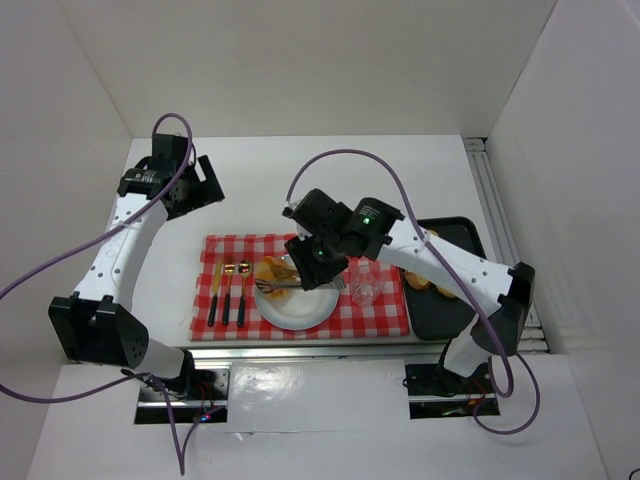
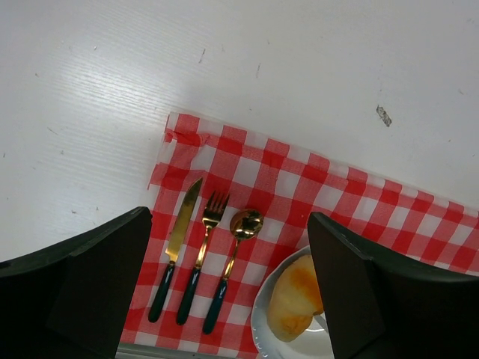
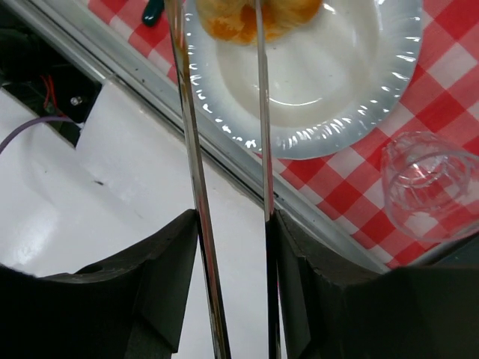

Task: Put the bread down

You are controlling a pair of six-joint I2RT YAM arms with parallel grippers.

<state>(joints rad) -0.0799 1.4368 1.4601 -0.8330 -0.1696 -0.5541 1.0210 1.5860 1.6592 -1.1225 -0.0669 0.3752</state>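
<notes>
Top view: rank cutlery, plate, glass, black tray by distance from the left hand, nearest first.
1. Cutlery, left end of the cloth, closest to the left hand.
2. Plate, mid-cloth.
3. Glass, right part of the cloth.
4. Black tray, off the cloth, far right.

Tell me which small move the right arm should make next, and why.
Probably close the tongs on the bread. The bread lies on the white plate, the tong arms cross over it, and the right gripper holds the tongs, so closing that gripper should make them grip it.
</notes>
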